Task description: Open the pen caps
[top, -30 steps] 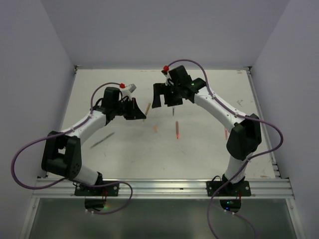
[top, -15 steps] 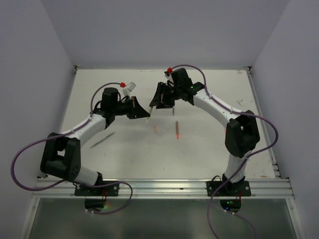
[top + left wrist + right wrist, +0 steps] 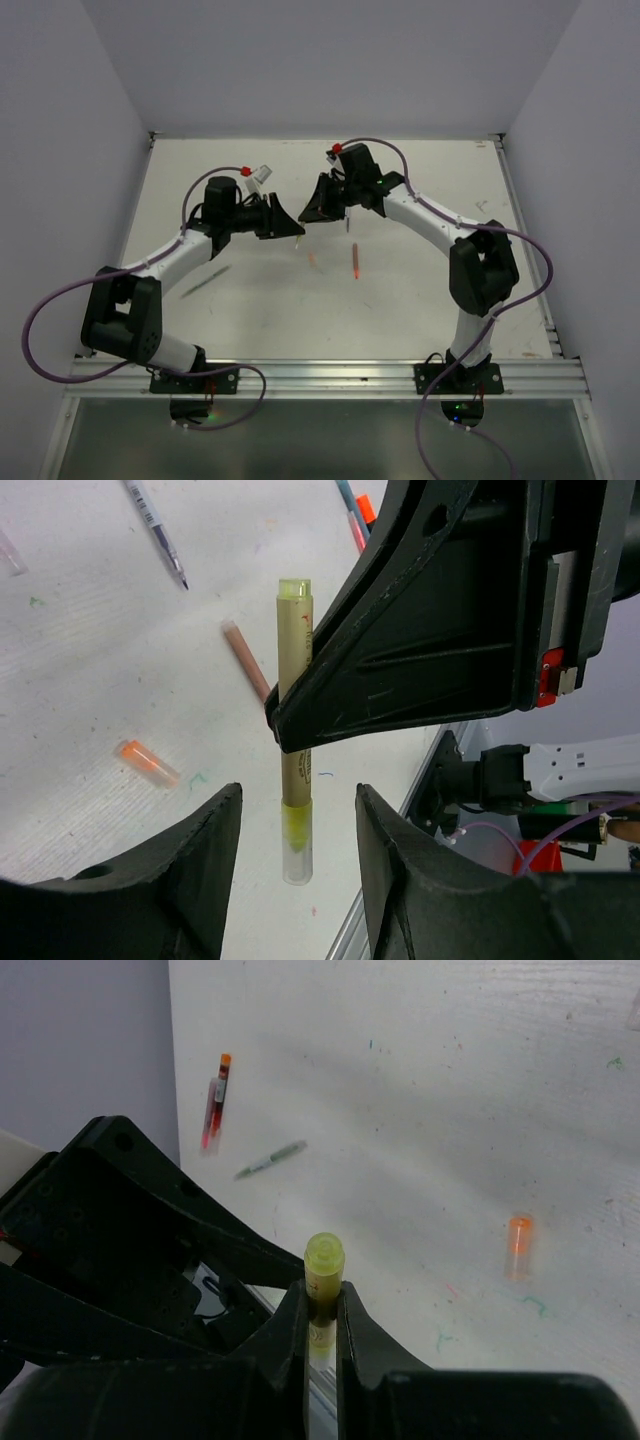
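Pen passed across.
Your right end effector (image 3: 321,1305) has clamped the yellow pen (image 3: 292,650); the left end effector (image 3: 297,805), at its 9 o'clock, gapes empty; cap (image 3: 293,858) looks unpulled.

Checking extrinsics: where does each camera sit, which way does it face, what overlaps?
Top external: above and behind the bases, looking down on the table; both arms whole.
Left wrist: sits behind the open left gripper, facing the yellow-tipped pen; own fingers at bottom.
Right wrist: looks along the right gripper, shut on that pen; own fingers at bottom.
Shared: both wrist views show the pen and an orange cap on the table.
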Motion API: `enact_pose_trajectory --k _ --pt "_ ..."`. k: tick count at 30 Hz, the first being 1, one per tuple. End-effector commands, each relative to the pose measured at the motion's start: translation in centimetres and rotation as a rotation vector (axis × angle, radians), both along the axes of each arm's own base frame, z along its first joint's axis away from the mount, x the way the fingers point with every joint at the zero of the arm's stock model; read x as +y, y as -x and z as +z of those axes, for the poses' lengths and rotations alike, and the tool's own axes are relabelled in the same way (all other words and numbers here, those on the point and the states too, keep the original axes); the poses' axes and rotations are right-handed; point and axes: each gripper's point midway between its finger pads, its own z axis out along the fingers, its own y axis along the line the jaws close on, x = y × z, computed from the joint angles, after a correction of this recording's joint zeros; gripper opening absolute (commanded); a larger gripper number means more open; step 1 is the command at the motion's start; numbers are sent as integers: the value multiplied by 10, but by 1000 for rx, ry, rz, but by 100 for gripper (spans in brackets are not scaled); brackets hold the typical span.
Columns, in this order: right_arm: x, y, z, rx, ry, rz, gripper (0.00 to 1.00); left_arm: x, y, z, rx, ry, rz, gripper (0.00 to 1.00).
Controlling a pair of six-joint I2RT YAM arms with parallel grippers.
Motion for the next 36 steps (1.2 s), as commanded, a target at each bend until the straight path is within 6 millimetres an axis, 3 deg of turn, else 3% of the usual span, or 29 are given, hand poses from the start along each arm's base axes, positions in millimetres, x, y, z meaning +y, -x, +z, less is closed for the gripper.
enact_pose_trajectory --k 1,5,11,14,16,18,19,21,22,23,29,34,36 --pt "0 3 1 5 0 4 0 6 4 0 -40 -27 3 52" --pt "0 2 5 0 -9 4 0 8 11 -10 -19 -41 2 50" --pt "2 2 10 1 -29 -1 0 5 16 -16 11 -26 -15 35" --pt "3 3 10 4 -44 1 0 -2 19 -8 6 29 -54 25" --pt "4 3 9 7 -55 2 0 -7 22 0 -20 75 -98 9" --pt "4 0 16 -9 -86 7 0 -11 34 3 10 133 -158 0" --pt "0 -2 12 9 -107 -7 0 -14 35 12 -39 168 -189 0" --pt "5 -12 34 -64 -233 15 0 -16 52 18 -1 242 -247 0" --pt "5 -23 46 -119 -315 8 0 -17 53 29 -74 273 -271 0" --pt "5 -21 54 -128 -358 41 0 -17 57 35 -53 300 -281 0" --pt "-6 -40 84 -211 -538 47 0 -15 77 59 -120 393 -364 0" --pt "-17 -56 92 -226 -593 -3 0 -15 79 56 -103 392 -364 0" --pt "-20 -63 86 -208 -547 -44 0 -15 76 51 -107 372 -352 0"
